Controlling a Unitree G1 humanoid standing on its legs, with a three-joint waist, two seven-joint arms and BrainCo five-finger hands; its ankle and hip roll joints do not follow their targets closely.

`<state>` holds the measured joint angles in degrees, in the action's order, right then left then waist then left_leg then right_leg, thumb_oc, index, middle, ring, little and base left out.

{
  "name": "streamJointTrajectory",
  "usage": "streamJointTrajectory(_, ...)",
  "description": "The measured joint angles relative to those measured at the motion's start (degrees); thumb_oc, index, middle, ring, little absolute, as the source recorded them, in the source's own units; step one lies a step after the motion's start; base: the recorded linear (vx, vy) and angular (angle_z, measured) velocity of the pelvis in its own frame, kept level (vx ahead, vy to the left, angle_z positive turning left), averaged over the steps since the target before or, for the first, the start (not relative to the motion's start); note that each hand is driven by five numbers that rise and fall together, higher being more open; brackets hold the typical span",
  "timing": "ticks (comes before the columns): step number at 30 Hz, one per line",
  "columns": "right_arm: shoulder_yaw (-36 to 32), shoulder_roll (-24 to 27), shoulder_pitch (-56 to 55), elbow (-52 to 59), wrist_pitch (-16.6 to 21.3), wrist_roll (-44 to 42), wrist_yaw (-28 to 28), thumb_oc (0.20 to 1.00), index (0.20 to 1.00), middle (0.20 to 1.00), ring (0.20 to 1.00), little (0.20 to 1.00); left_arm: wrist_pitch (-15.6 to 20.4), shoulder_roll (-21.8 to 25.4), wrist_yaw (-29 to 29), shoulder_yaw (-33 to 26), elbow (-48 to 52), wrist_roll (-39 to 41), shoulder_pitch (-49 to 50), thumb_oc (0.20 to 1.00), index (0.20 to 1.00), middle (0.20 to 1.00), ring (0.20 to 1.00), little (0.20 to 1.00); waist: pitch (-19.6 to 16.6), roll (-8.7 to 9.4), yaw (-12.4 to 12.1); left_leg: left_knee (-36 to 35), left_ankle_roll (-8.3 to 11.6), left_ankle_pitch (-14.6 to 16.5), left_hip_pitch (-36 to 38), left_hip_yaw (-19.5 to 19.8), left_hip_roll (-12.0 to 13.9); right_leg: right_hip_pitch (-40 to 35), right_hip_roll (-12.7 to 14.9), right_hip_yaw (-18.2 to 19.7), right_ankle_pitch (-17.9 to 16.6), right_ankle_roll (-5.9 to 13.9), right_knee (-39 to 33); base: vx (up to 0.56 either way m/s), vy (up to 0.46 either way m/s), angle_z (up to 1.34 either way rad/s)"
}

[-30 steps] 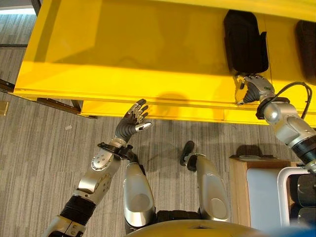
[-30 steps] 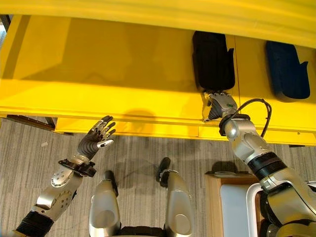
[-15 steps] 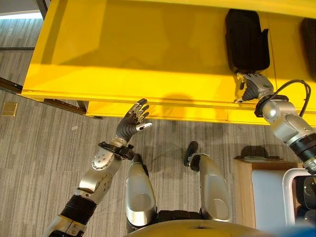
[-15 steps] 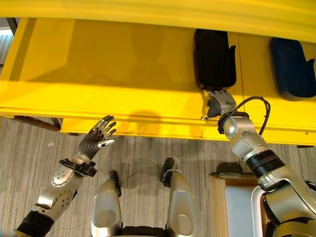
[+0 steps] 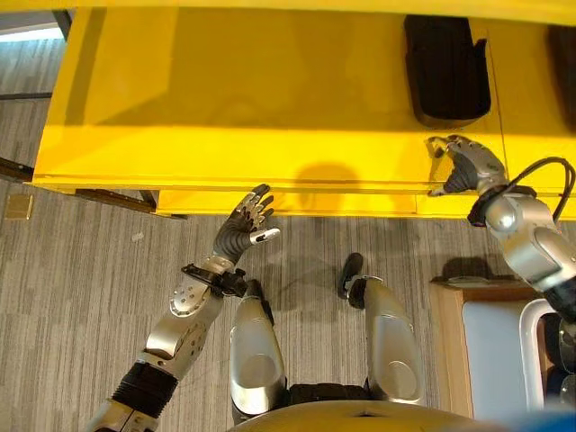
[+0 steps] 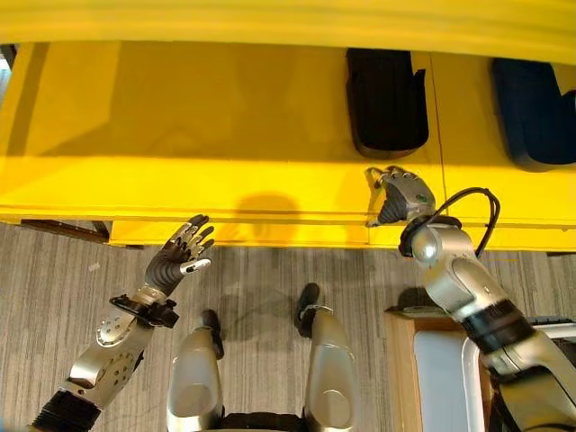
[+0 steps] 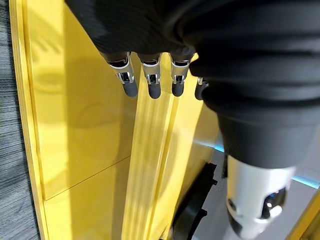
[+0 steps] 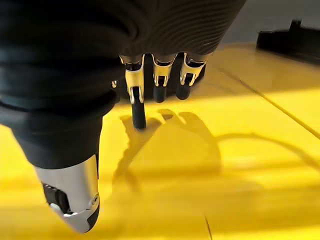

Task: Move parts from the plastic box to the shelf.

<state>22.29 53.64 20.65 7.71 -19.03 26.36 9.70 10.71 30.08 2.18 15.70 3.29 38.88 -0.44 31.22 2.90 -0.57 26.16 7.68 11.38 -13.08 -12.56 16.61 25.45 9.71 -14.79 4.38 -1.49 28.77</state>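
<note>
The yellow shelf already carries two dark parts: a black part and, to its right, a dark blue part, cut off at the edge. The right hand hovers just near of the black part, fingers loosely spread, holding nothing. The left hand is spread open below the shelf. More parts probably remain; the plastic box is hard to make out.

Grey striped carpet floor, pale wooden unit at right, bright light band across yellow surface
</note>
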Motion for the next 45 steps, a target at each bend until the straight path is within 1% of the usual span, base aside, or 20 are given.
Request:
streamJointTrajectory(4, -1.4, 0.5, -5.6, 7.5, -0.1, 1.5, 5.0, 1.0, 1.0, 1.0, 1.0, 1.0, 1.1, 0.4, -1.0, -0.1, 0.7, 0.0, 1.5, 1.0, 1.0, 1.0, 1.0, 1.0, 0.0, 0.53, 1.6, -0.1, -0.11, 0.2, 0.1, -0.8, 0.4, 0.0, -0.7, 0.5, -0.4, 0.44, -1.1, -0.06, 0.023, -0.1)
streamJointTrajectory(9, 0.1, 0.4, -5.8, 7.3, -0.8, 0.7, 5.9, 1.0, 1.0, 1.0, 1.0, 1.0, 3.1, 0.9, -1.3, 0.1, 0.8, 0.0, 2.4, 1.0, 1.0, 1.0, 1.0, 1.0, -0.3, 3.09, 0.9, -1.1, -0.15, 0.1, 0.3, -1.0, 0.4, -1.0, -1.2, 0.4, -2.1, 0.45, -3.5, -0.06, 0.016, -0.01)
streamJointTrajectory(13, 1.4, 0.2, -5.9, 2.9, -0.7, -5.6, 5.3, 1.0, 1.0, 1.0, 1.0, 1.0, 3.9, 2.3, -1.4, 0.1, 0.9, 0.0, 2.6, 1.0, 1.0, 1.0, 1.0, 1.0, -0.5, 3.9, 0.0, -2.0, -0.11, 0.1, 2.8, -1.2, 0.1, -5.1, -1.4, -0.1, -4.0, 0.99, -7.3, -0.04, 0.123, 0.04)
streamJointTrajectory(15, -0.6, -2.3, -9.3, -0.7, 2.4, -21.3, -2.1, 1.0, 1.0, 1.0, 1.0, 1.0, 4.0, 2.7, -2.1, 0.0, 0.9, -0.1, 2.6, 1.0, 1.0, 1.0, 1.0, 1.0, -1.0, 4.73, -0.6, -3.2, -0.17, 0.1, 5.1, -1.6, -0.6, -8.2, -1.2, -0.1, -5.6, 1.83, -10.7, 0.0, 0.229, 0.02)
streamJointTrajectory(16, -4.4, -8.1, -13.8, -0.8, 6.4, -29.4, -7.4, 1.0, 1.0, 1.0, 1.0, 1.0, 4.1, 2.6, -2.2, -0.2, 0.9, -0.2, 3.0, 1.0, 1.0, 1.0, 1.0, 1.0, -1.2, 4.95, -0.4, -3.4, -0.82, 0.5, 5.9, -2.5, -1.1, -9.8, -1.0, 0.2, -6.9, 2.62, -13.1, -0.03, 0.363, -0.06)
streamJointTrajectory(18, -3.5, -10.7, -16.5, -0.8, 7.7, -32.7, -9.6, 1.0, 1.0, 1.0, 1.0, 1.0, 4.1, 2.5, -2.2, -0.6, 0.8, -0.2, 3.9, 1.0, 1.0, 1.0, 1.0, 1.0, -1.8, 5.19, 0.5, -3.4, -1.15, 0.7, 6.2, -3.1, -2.2, -10.0, -0.2, 1.0, -7.9, 3.56, -14.3, -0.07, 0.48, -0.15)
streamJointTrajectory(19, -8.4, -16.4, -19.4, -3.2, 11.1, -37.6, -12.4, 1.0, 1.0, 1.0, 1.0, 1.0, 4.6, 1.4, -2.3, -1.1, -0.5, -2.5, 4.2, 1.0, 1.0, 1.0, 1.0, 1.0, -2.9, 5.13, 0.8, -3.1, -2.05, 1.4, 6.0, -4.4, -2.7, -10.5, 0.2, 1.8, -9.6, 3.89, -16.6, -0.12, 0.543, -0.25)
streamJointTrajectory(22, -10.8, -19.9, -24.0, -4.3, 14.7, -40.3, -16.2, 1.0, 1.0, 1.0, 1.0, 1.0, 4.6, 0.9, -2.2, -0.9, -0.9, -4.2, 5.0, 1.0, 1.0, 1.0, 1.0, 1.0, -4.8, 5.19, 2.7, -0.9, -3.2, 3.4, 6.0, -6.0, -3.5, -12.2, 0.3, 3.4, -12.9, 4.66, -21.2, -0.1, 0.333, -0.28)
streamJointTrajectory(25, -10.9, -21.4, -27.3, -4.8, 15.9, -41.3, -18.1, 1.0, 1.0, 1.0, 1.0, 1.0, 4.8, 0.7, -1.6, 0.1, -2.7, -6.5, 5.3, 1.0, 1.0, 1.0, 1.0, 1.0, -8.3, 5.8, 4.4, 3.1, -4.71, 6.0, 4.0, -7.7, -4.0, -12.4, 1.0, 5.1, -15.8, 6.0, -25.1, -0.16, 0.428, -0.28)
streamJointTrajectory(26, -12.6, -23.7, -28.7, -5.2, 16.8, -41.1, -19.2, 1.0, 1.0, 1.0, 1.0, 1.0, 4.8, 0.7, -0.8, 0.9, -3.2, -7.0, 4.4, 1.0, 1.0, 1.0, 1.0, 1.0, -8.7, 6.1, 4.9, 6.5, -5.9, 7.9, 2.8, -8.1, -4.6, -12.9, 2.0, 5.7, -18.5, 6.77, -27.6, -0.15, 0.416, -0.23)
streamJointTrajectory(28, -12.8, -24.3, -29.8, -5.5, 16.9, -40.8, -20.0, 1.0, 1.0, 1.0, 1.0, 1.0, 4.8, 0.7, 0.3, 2.5, -3.8, -7.0, 3.6, 1.0, 1.0, 1.0, 1.0, 1.0, -9.2, 6.67, 6.7, 7.7, -8.18, 8.8, 1.2, -9.2, -6.8, -13.0, 4.7, 6.8, -20.2, 7.78, -29.9, -0.13, 0.27, 0.03)
streamJointTrajectory(30, -12.0, -24.4, -29.5, -7.6, 16.9, -40.8, -19.5, 1.0, 1.0, 1.0, 1.0, 1.0, 4.7, 0.6, 0.3, 2.7, -4.3, -7.0, 4.2, 1.0, 1.0, 1.0, 1.0, 1.0, -9.5, 6.69, 7.2, 8.2, -9.94, 8.7, 1.0, -10.6, -7.2, -12.8, 5.3, 5.5, -12.7, 9.15, -31.6, -0.15, 0.158, -0.28)
streamJointTrajectory(32, -11.9, -24.3, -28.9, -7.3, 17.1, -40.8, -19.1, 1.0, 1.0, 1.0, 1.0, 1.0, 4.5, 0.2, 0.0, 2.7, -4.7, -7.0, 5.4, 1.0, 1.0, 1.0, 1.0, 1.0, -9.2, 5.36, 5.8, 3.4, -11.95, 5.7, 1.1, -13.8, -5.1, -11.4, 5.8, -1.0, -11.5, 9.51, -28.2, -0.25, 0.127, -0.83)
streamJointTrajectory(34, -12.1, -24.4, -29.3, -7.3, 18.0, -40.8, -20.0, 1.0, 1.0, 1.0, 1.0, 1.0, 4.5, 0.4, -0.1, 3.1, -5.4, -7.2, 5.4, 1.0, 1.0, 1.0, 1.0, 1.0, -9.1, 5.19, 5.3, -2.7, -12.86, 1.6, 2.8, -15.6, -5.2, -16.1, 6.7, -1.1, -11.7, 9.97, -24.0, -0.28, 0.071, -0.44)
streamJointTrajectory(36, -12.7, -24.4, -29.4, -7.4, 18.4, -40.8, -22.4, 1.0, 1.0, 1.0, 1.0, 1.0, 4.5, 0.5, -0.1, 3.5, -5.6, -7.8, 4.6, 1.0, 1.0, 1.0, 1.0, 1.0, -8.5, 4.25, 5.4, -4.9, -13.23, -0.5, 2.6, -15.3, -5.0, -18.7, 6.6, -0.4, -10.3, 9.1, -18.0, -0.13, 0.002, -0.04)
streamJointTrajectory(38, -13.0, -24.4, -28.9, -7.2, 19.5, -40.8, -24.4, 1.0, 1.0, 1.0, 1.0, 1.0, 4.6, 0.9, -0.1, 3.5, -5.6, -8.1, 4.1, 1.0, 1.0, 1.0, 1.0, 1.0, -8.7, 4.86, 3.9, -6.2, -12.86, -1.9, 2.7, -17.4, -4.4, -22.1, 6.4, -1.8, -12.0, 7.79, -17.6, -0.12, -0.085, -0.49)
streamJointTrajectory(41, -13.5, -24.0, -26.6, -7.0, 19.4, -40.8, -26.1, 1.0, 1.0, 1.0, 1.0, 1.0, 4.7, 0.4, -0.7, 3.2, -5.9, -8.0, 6.3, 1.0, 1.0, 1.0, 1.0, 1.0, -8.1, 3.75, 2.4, -6.2, -12.21, -2.9, 3.4, -22.2, -1.3, -23.4, 6.3, -5.0, -9.1, 6.09, -17.8, -0.1, -0.216, -0.98)
streamJointTrajectory(43, -14.3, -23.7, -26.1, -7.1, 18.9, -40.8, -26.6, 1.0, 1.0, 1.0, 1.0, 1.0, 4.7, 0.6, -1.5, 3.0, -6.3, -7.9, 7.2, 1.0, 1.0, 1.0, 1.0, 1.0, -8.2, 4.28, 2.4, -6.5, -9.73, -4.0, 4.2, -25.1, 0.2, -23.8, 5.6, -6.9, -7.4, 5.84, -19.4, -0.09, -0.357, -0.87)
streamJointTrajectory(44, -14.5, -23.7, -25.8, -7.2, 18.4, -40.8, -26.8, 1.0, 1.0, 1.0, 1.0, 1.0, 4.7, 0.6, -1.9, 2.6, -6.7, -7.9, 7.5, 1.0, 1.0, 1.0, 1.0, 1.0, -8.5, 5.37, 1.8, -6.3, -8.47, -4.8, 4.3, -25.7, 0.5, -23.6, 4.7, -7.7, -5.4, 5.65, -21.2, -0.06, -0.483, -0.95)
streamJointTrajectory(45, -15.1, -23.3, -24.7, -7.9, 17.8, -40.8, -27.2, 1.0, 1.0, 1.0, 1.0, 1.0, 4.7, -0.2, -2.5, 2.4, -7.6, -7.9, 8.2, 1.0, 1.0, 1.0, 1.0, 1.0, -8.1, 4.8, 2.0, -5.7, -7.07, -5.3, 4.6, -26.8, 3.3, -23.4, 2.9, -8.9, -4.1, 8.0, -23.5, -0.07, -0.682, -1.71)
